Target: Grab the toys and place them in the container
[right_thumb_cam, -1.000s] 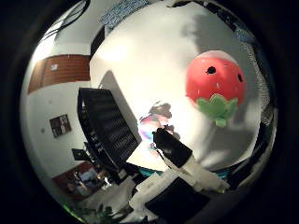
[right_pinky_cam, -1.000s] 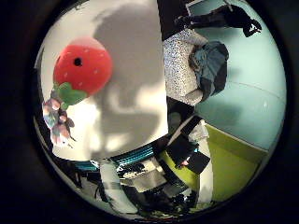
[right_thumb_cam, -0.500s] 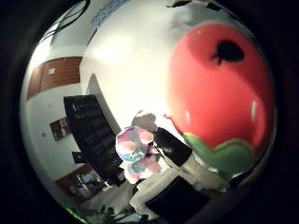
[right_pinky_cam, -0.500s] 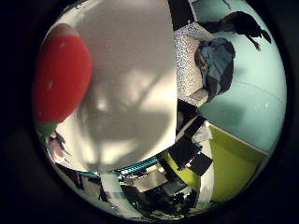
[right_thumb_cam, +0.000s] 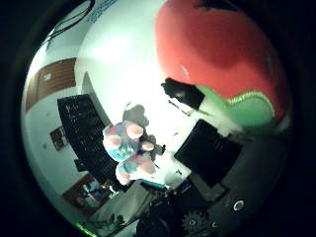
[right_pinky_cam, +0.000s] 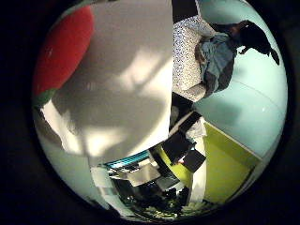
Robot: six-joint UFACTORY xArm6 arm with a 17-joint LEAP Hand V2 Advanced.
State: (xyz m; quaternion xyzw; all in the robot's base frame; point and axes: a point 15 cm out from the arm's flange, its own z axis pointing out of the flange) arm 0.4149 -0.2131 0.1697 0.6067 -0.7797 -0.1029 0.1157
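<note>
A big red strawberry toy with a green leaf collar fills much of the right thumb side palm view, close to the palm. It lies on the white table. It also shows at the edge of the right little finger side palm view. A small pastel plush toy in pink, blue and white lies on the table beside the strawberry. Black and white parts of my hand reach in next to the strawberry's leaves. How the fingers stand is not visible.
A dark ribbed container-like thing stands at the table's edge near the plush toy. Beyond the white table are a speckled seat with dark cloth, a yellow-green surface and clutter.
The whole picture has shifted: the palm has come much closer to the strawberry, which now fills much of the thumb side view. The plush toy looks larger there.
</note>
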